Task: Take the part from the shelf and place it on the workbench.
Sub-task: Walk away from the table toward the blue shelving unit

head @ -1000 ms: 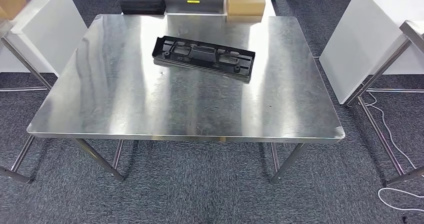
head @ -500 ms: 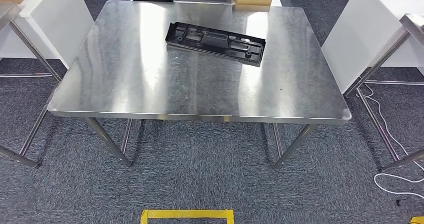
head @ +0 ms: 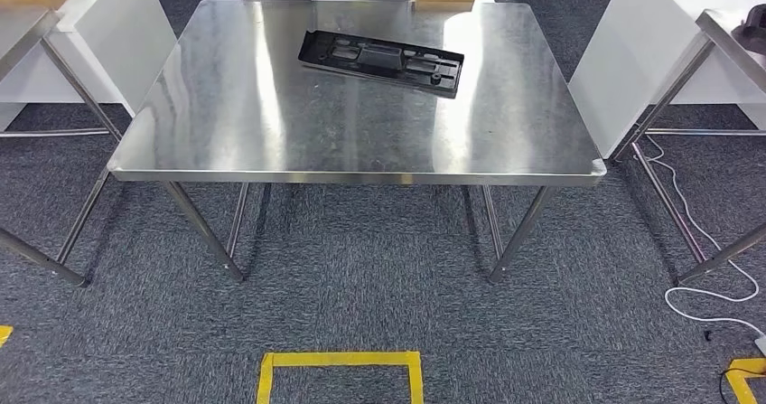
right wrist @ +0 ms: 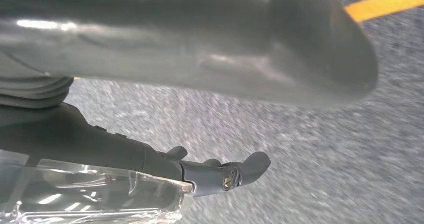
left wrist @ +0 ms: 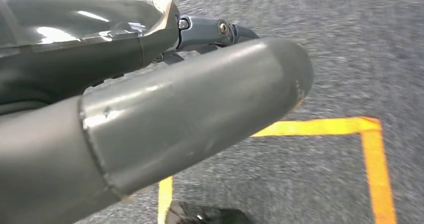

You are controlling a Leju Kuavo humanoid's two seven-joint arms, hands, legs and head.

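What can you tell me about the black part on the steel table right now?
The black part is a long, flat, roughly rectangular piece that looks like moulded plastic, with raised edges, ribbed recesses and a raised block near its middle. It lies flat on the workbench, in the far half, slightly skewed to the table's edges. Only the tabletop touches it; its underside is hidden.

The left hand hangs over grey carpet (crossed by yellow tape), holding nothing.
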